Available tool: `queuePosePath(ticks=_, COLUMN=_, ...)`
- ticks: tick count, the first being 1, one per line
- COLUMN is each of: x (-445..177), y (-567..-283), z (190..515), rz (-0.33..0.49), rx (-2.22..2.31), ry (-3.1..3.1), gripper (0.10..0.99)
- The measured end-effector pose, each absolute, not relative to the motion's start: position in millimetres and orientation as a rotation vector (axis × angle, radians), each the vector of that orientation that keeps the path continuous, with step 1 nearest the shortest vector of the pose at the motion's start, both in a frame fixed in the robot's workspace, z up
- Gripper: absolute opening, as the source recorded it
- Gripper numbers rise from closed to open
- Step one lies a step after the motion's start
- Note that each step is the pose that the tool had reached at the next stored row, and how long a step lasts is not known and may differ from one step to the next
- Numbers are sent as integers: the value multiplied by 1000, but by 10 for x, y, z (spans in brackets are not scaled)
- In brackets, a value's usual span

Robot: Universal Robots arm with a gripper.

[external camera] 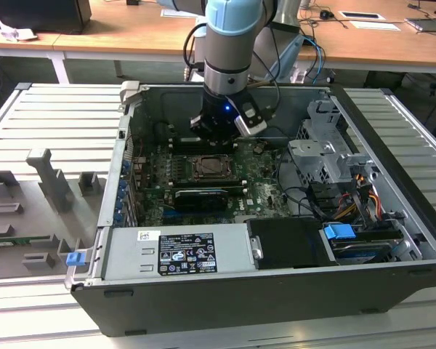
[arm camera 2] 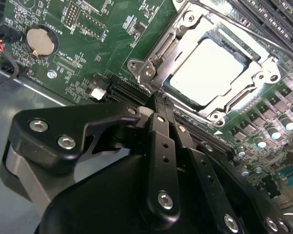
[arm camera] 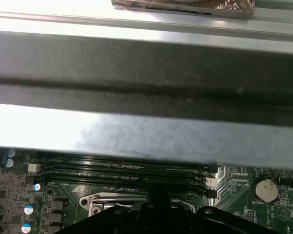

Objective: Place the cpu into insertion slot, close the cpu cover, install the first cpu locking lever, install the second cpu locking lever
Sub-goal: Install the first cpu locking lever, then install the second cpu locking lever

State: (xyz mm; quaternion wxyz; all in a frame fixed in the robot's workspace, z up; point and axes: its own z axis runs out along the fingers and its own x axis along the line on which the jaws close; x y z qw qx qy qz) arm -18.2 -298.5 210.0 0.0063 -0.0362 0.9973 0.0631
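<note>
above the green motherboard (arm camera 2: pixel 112 44), the gripper (arm camera 2: pixel 158 100) hangs with its two black fingers (arm camera 2: pixel 161 146) pressed together, holding nothing. its tip sits just beside the edge of the cpu cover (arm camera 2: pixel 156 61). the cover lies flat over the insertion slot (external camera: pixel 208 168), and the pale cpu (arm camera 2: pixel 207 70) shows through its window. long black memory slots (arm camera: pixel 122 170) run nearby, inside the open computer case (external camera: pixel 276 291).

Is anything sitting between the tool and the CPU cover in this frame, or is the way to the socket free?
Nothing visible stands between them. In the second wrist view the black tool hangs just beside the square grey metal cpu cover, which lies flat around the pale silver cpu on the green motherboard.
</note>
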Motion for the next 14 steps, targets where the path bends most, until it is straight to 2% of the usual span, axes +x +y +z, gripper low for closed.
queuePosePath(ticks=14, x=-182, y=-3061, z=2100, rz=197, rx=-113, ry=3121, gripper=106)
